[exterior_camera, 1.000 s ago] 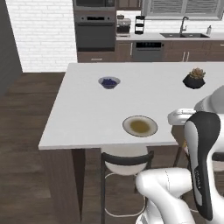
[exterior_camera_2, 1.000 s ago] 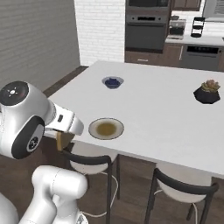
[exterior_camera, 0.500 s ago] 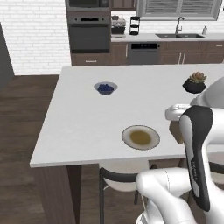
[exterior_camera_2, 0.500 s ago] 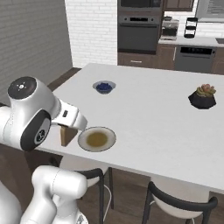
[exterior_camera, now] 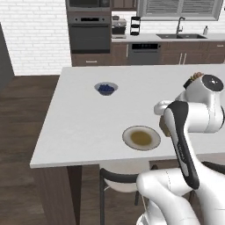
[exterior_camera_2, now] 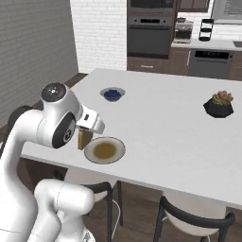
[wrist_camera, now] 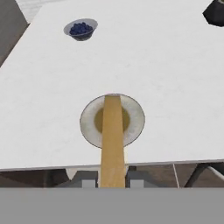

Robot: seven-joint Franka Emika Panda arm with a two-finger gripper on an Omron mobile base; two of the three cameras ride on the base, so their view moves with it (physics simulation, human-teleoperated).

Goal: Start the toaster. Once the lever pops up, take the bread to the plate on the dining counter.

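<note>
The gripper [wrist_camera: 112,183] is clamped on the bread [wrist_camera: 112,140], held edge-on just short of the plate [wrist_camera: 87,127] near the dining counter's [wrist_camera: 166,78] front edge; it should move over the plate, lower gently, then release.

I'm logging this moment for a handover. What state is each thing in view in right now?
bread: held edge-on in the tool, just short of the plate, not yet set down.
tool: shut on the bread.
plate: bare, flat on the dining counter near its front edge.
dining counter: white top, carrying plate, bowl and plant.
bowl: upright, holding blue berries.
potted plant: upright.
</note>
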